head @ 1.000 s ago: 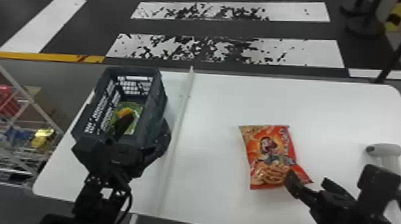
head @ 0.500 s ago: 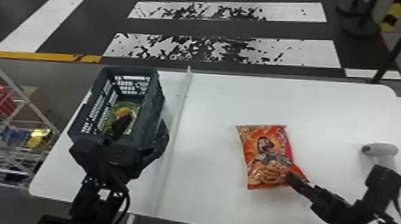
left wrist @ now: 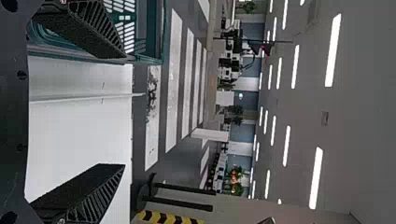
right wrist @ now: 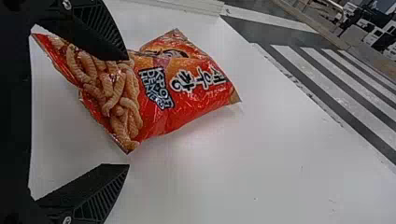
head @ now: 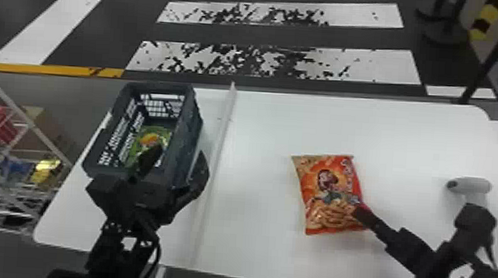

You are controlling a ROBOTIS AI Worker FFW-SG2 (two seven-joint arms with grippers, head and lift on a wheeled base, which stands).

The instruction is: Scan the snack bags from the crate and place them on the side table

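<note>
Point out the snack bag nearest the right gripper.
The orange bag, lying outside the dark crate; the green bag is farther off, inside it.

White crosswalk stripes (head: 382,67), ceiling lights (left wrist: 316,177).

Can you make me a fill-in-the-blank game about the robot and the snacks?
The green bag lies inside the dark ____.
The red bag lies on the white ____.
The right hand's fingers are not shut but ____.
In the head view, the scanner is to the ____ of the red bag.

Missing words: crate; table; open; right.
</note>
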